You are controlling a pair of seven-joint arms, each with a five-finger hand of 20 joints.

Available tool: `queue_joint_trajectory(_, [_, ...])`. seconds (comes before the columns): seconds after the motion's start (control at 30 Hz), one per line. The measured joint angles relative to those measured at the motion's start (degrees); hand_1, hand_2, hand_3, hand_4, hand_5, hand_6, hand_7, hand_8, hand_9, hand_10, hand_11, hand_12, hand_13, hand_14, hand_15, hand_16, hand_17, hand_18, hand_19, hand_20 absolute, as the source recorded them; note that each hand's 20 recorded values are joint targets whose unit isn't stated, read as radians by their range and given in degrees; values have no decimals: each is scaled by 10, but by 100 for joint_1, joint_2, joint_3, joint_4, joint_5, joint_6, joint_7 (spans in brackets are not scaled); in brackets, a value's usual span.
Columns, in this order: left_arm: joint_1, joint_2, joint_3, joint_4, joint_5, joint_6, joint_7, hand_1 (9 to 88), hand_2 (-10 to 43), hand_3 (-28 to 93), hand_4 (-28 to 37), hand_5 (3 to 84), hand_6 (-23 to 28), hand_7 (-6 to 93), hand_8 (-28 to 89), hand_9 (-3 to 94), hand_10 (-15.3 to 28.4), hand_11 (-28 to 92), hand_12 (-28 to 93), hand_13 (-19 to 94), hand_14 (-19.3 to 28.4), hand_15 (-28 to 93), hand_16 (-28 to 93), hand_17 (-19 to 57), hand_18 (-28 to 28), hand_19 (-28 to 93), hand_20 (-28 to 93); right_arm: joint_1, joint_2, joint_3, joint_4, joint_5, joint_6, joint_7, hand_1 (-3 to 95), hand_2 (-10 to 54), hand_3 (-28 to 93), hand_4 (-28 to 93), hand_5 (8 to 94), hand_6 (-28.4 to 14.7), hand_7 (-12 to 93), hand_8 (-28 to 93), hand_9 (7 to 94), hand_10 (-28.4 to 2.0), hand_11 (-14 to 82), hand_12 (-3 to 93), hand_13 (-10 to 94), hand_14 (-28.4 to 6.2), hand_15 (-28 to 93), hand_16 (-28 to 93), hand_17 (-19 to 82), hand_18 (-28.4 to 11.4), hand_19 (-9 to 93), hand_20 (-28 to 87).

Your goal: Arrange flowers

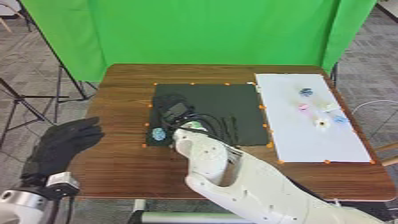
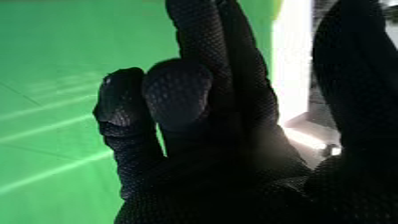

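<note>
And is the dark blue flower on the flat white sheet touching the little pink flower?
Apart. The head view shows a bit of the white sheet between the dark blue flower and the pink flower.

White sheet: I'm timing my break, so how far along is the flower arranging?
Early, I'd judge: one blue thing, perhaps a flower, sits on the black mat. The right hand, over that mat, grips nothing I can see. Several flowers on the white sheet seem left.
</note>
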Motion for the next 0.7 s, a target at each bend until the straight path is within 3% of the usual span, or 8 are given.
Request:
queue_joint_trajectory(0.13, [467, -204, -185, -177, -4, 69, 53, 275, 42, 830, -157, 458, 131, 194, -105, 405, 226, 365, 109, 273, 284, 637, -140, -88, 227, 589, 105, 156, 532, 324, -919, 954, -432, -11, 311, -61, 767, -254, 602, -81, 134, -95, 641, -188, 240, 171, 682, -105, 794, 203, 440, -219, 932, 252])
queue_joint_trajectory(0.27, [725, -363, -205, -231, 16, 92, 59, 275, 41, 830, -157, 458, 131, 194, -105, 406, 225, 365, 109, 273, 284, 638, -140, -88, 227, 589, 105, -74, 1100, 1387, -1655, 1438, -620, -52, 314, -53, 778, -250, 573, -85, 126, -94, 604, -193, 213, 164, 669, -108, 796, 198, 433, -216, 932, 239])
queue_joint_trajectory(0.47, [713, -505, -166, -256, 55, 102, 30, 275, 40, 831, -158, 458, 131, 194, -105, 405, 226, 365, 109, 273, 284, 638, -140, -88, 226, 588, 105, -1059, 2115, 3042, -2092, 1492, -582, -138, 317, -52, 789, -255, 568, -85, 127, -92, 589, -190, 192, 161, 668, -105, 798, 187, 433, -213, 932, 228])
queue_joint_trajectory(0.7, [505, -509, 58, -254, 94, 101, -5, 274, 41, 831, -158, 459, 132, 193, -105, 405, 226, 365, 109, 273, 284, 637, -140, -88, 226, 588, 106, -2570, 3143, 4322, -1905, 1560, -190, 87, 316, -51, 799, -258, 567, -82, 132, -94, 582, -187, 181, 160, 671, -101, 802, 179, 434, -211, 932, 227])
